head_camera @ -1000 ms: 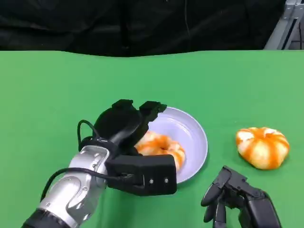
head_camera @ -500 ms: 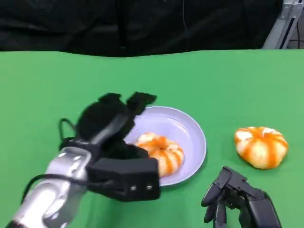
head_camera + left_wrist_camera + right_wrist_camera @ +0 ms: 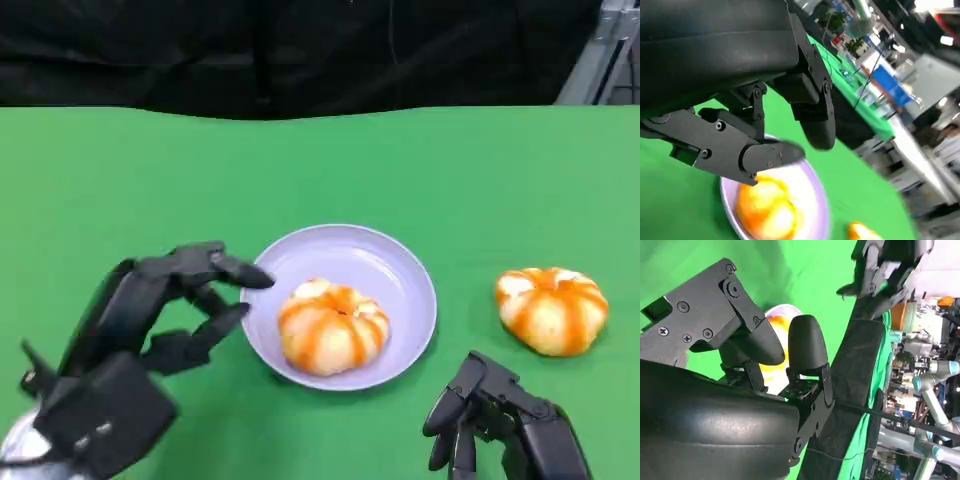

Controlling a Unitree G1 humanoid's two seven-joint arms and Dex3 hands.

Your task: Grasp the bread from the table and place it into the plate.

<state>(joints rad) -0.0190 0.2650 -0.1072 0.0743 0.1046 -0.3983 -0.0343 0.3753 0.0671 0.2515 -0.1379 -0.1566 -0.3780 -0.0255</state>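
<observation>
A green counter (image 3: pixel 420 160) spreads across the head view, edged at the far side by a black curtain (image 3: pixel 300 50). A grey metal frame (image 3: pixel 600 55) stands at the far right corner.

Open table (image 3: pixel 470 180) beyond plate (image 3: pixel 405 275)

The green table (image 3: pixel 420 160) carries a lavender plate (image 3: pixel 405 270) near its middle and, well apart to the right, a second orange-striped bread (image 3: pixel 552 309).

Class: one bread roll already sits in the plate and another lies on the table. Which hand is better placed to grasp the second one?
Probably the right hand: it sits just below the bread on the table, while the left hand is across the plate.
</observation>
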